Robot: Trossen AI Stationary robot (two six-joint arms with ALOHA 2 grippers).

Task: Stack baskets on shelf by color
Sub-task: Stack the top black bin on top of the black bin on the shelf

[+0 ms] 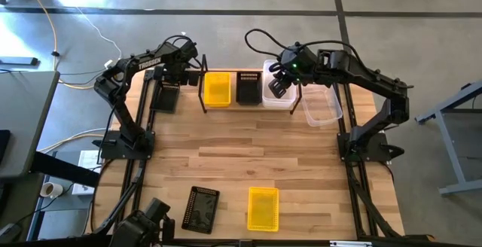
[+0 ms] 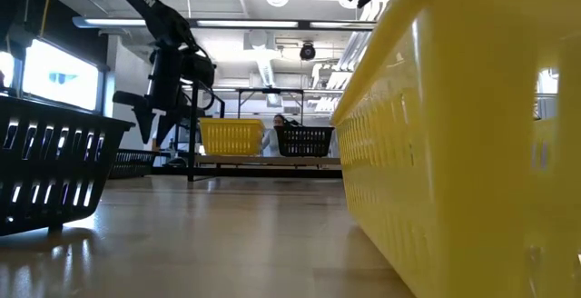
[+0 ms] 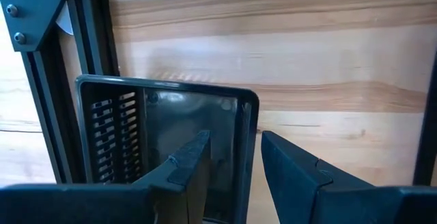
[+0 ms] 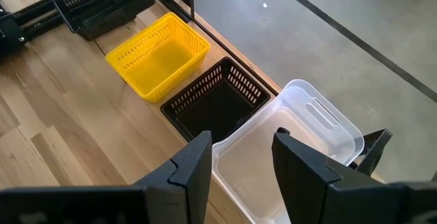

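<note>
On the shelf (image 1: pixel 204 96) at the table's far edge stand a yellow basket (image 1: pixel 217 89), a black basket (image 1: pixel 249 87) and a clear basket (image 1: pixel 273 89), side by side. Left of the shelf a black perforated basket (image 3: pixel 164 142) rests on the table. My left gripper (image 3: pixel 235 166) points down over it, open, one finger over its inside and one outside its side wall (image 3: pixel 247 142). My right gripper (image 4: pixel 242 159) hangs open, high above the clear basket (image 4: pixel 287 149).
A second clear basket (image 1: pixel 322 105) lies on the table right of the shelf. Near the front edge sit a black basket (image 1: pixel 202 208) and a yellow basket (image 1: pixel 263 207). Black frame rails (image 3: pixel 89 39) run close beside the left basket. Bare wood lies mid-table.
</note>
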